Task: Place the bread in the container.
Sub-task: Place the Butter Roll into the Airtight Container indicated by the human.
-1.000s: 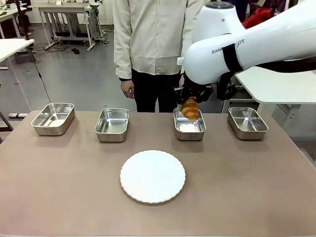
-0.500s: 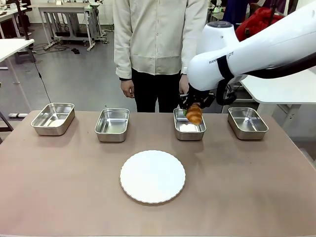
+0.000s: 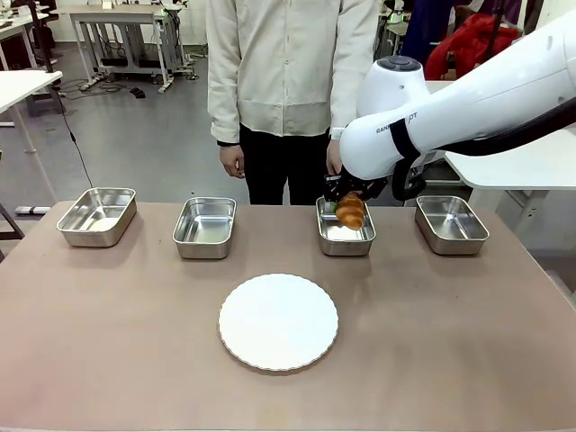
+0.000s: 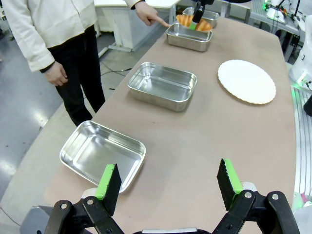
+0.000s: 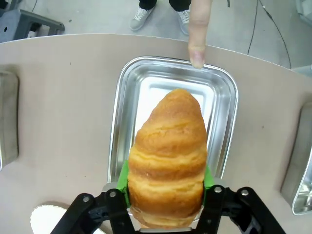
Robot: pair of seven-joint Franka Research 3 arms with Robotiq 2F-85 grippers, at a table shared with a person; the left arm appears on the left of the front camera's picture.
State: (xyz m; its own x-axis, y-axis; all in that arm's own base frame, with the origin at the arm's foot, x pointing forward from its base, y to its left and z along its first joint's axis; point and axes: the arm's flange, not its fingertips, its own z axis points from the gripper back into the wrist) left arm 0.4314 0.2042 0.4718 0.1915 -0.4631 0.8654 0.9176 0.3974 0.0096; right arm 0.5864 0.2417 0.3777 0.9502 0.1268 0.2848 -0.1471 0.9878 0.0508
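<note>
Golden bread was being released by the right gripper above the pan, and could be dropped on the pointing finger.

A round white plate with a scalloped rim lies near the middle of the brown worktop. Three other steel pans (all shiny inside) stand along the far edge.
</note>
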